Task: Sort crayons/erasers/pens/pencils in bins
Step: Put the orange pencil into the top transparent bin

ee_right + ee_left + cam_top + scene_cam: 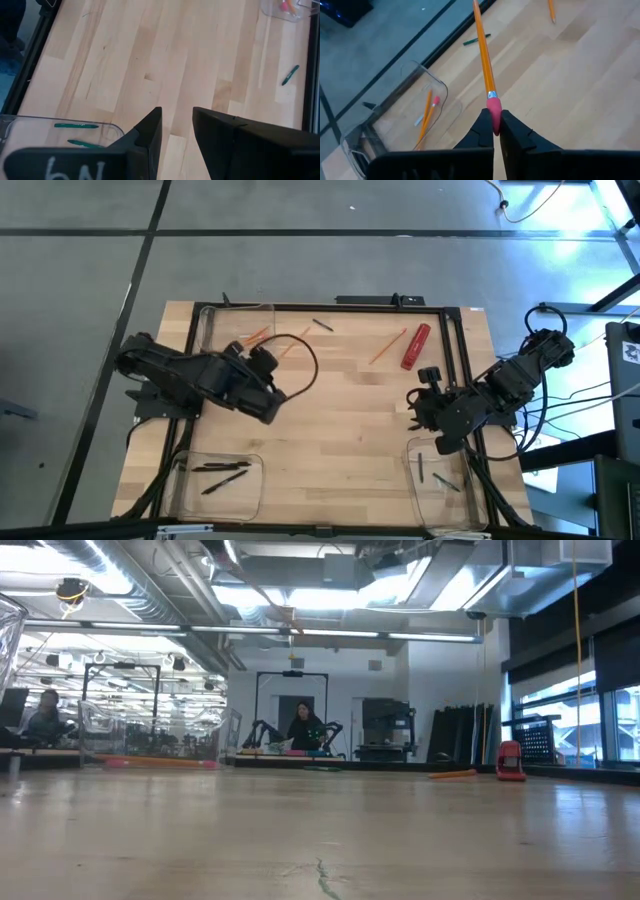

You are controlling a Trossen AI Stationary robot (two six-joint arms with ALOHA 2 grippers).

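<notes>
Your left gripper [496, 131] is pinching a pencil [484, 55] by its pink eraser end, fingers pressed tight on it, with the orange shaft pointing away from the claw. In the high view that arm sits left of centre, just below the bin [232, 325] at the upper left of the frame. This bin already has pencils [426, 120] lying in it, as the left wrist view shows.

So you are mid-carry with this pencil. My read is that the next move is to bring it over the bin's clear wall, lower it so the shaft lies inside, then let go. Because you hold it only by the soft eraser, the long shaft may swing or catch on the rim; keep it level as you come in.

Your right gripper [176, 131] is spread and holds nothing. It hangs at the right of the high view, just above the lower right bin [447, 480], which has a couple of thin dark-green sticks in it.

Still out on the table [340, 430] in the high view: an orange pencil [387, 346] beside a red stapler [415, 346] at upper centre-right, and a small dark pen [321, 325] near the top edge. The lower left bin [215, 485] holds black pens [222, 472].
</notes>
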